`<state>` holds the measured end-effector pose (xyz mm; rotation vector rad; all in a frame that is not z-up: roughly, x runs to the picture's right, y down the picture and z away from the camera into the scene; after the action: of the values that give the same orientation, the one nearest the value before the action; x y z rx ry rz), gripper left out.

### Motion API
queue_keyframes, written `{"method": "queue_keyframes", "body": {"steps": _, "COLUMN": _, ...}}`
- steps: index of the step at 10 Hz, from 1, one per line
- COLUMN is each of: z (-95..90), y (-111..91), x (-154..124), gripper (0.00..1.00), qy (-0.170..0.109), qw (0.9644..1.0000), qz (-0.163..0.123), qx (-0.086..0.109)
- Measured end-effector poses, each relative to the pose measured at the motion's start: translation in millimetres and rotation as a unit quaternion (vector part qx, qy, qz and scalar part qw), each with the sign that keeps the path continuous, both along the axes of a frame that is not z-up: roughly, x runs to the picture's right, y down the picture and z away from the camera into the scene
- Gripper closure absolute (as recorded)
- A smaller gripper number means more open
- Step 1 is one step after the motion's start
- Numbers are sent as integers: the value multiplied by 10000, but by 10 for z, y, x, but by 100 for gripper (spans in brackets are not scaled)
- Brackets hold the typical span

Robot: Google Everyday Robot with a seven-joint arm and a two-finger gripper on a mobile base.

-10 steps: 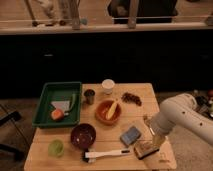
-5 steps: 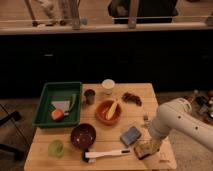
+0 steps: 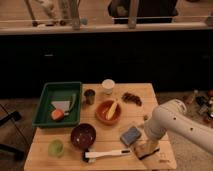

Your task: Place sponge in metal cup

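Note:
The sponge point(image 3: 131, 135), a flat blue-grey pad, lies on the wooden table point(image 3: 145, 90) right of centre, near the front. The metal cup point(image 3: 89, 96), small and dull grey, stands upright at the back, between the green tray and the white cup. My white arm point(image 3: 172, 122) reaches in from the right. My gripper point(image 3: 148, 144) hangs low just right of the sponge, over a tan block with a dark front edge. It is far from the metal cup.
A green tray point(image 3: 45, 100) with food items sits at the left. A white cup point(image 3: 108, 86), an orange bowl with a banana point(image 3: 109, 111), a dark bowl point(image 3: 83, 135), a translucent green cup point(image 3: 55, 147), a white-handled brush point(image 3: 107, 154) and a dark item point(image 3: 132, 98) are on the table.
My arm has moved a little to the left and down, closer to the sponge. The objects on the table have not moved.

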<state>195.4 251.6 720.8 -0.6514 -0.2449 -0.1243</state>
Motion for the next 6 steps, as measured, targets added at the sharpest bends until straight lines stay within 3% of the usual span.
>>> {"method": "queue_keyframes", "body": {"steps": 3, "z": -6, "y": -121, "x": -210, "gripper": 20, "qy": -402, "qw": 9977, "qz": -457, "qx": 313}}
{"method": "queue_keyframes", "body": {"steps": 6, "z": 32, "y": -162, "x": -324, "gripper": 20, "qy": -702, "qw": 9926, "qz": -867, "qx": 488}}
